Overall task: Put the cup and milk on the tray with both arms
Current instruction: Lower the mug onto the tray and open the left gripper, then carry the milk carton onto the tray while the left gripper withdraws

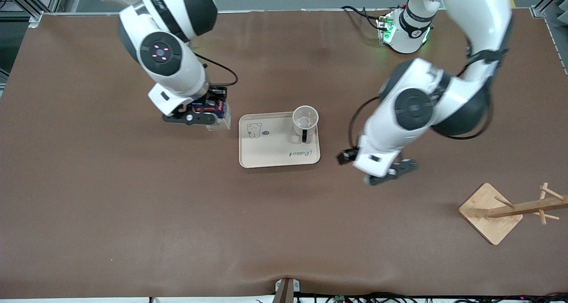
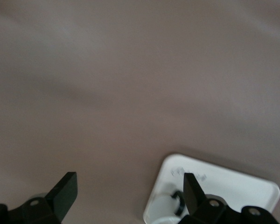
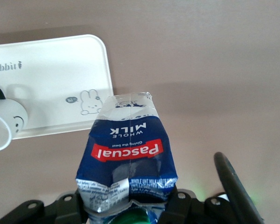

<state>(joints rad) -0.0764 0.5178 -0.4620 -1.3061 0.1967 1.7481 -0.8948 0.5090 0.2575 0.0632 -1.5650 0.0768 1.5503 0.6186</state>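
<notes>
Right hand [image 1: 208,115] clamped on the milk [image 3: 128,151], held over bare tabletop [image 1: 133,205] just beside the tray [image 1: 270,154], toward the right arm's end. Cup [image 1: 305,119] already on tray. Left hand [image 2: 130,193] spread open, empty, moving away from tray.

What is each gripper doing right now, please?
Left gripper: open, holding nothing, over the table beside the tray.
Right gripper: shut on the milk, beside the tray.
</notes>
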